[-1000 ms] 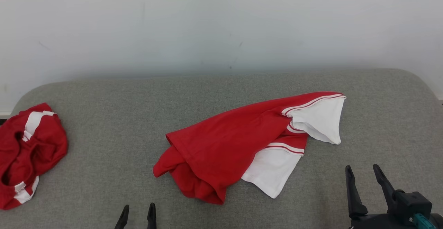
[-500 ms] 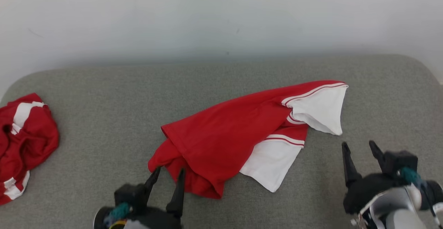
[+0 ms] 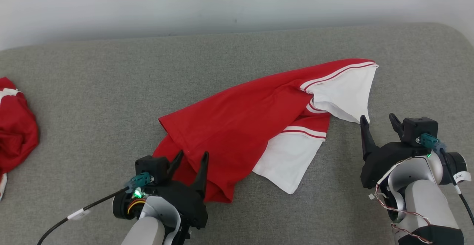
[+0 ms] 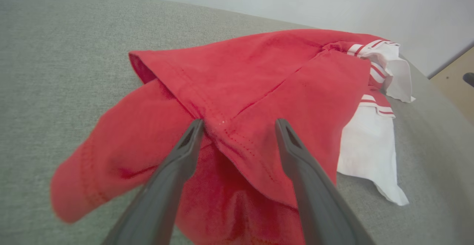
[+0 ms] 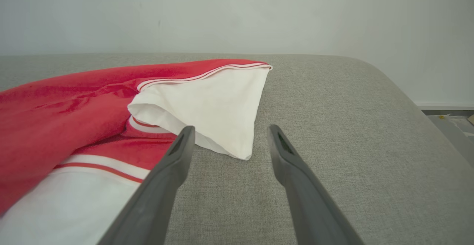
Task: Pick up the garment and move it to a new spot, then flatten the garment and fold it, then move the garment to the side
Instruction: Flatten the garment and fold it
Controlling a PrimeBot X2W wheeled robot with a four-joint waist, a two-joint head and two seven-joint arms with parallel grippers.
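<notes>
The garment is a red shirt with white, red-striped sleeves, lying rumpled in the middle of the grey cushion. My left gripper stands open over the garment's near-left red hem, its fingertips straddling a stitched fold of the garment. Off the garment's right side, my right gripper is open, just short of the white sleeve's corner. Nothing is held by either gripper.
A second red and white garment lies bunched at the cushion's far left edge. A pale wall runs behind the cushion. The cushion's rounded right end drops to the floor.
Both arms have come forward onto the cushion: the left gripper reached the red hem, the right gripper neared the white sleeve. The camera has tilted down, shifting the whole picture.
</notes>
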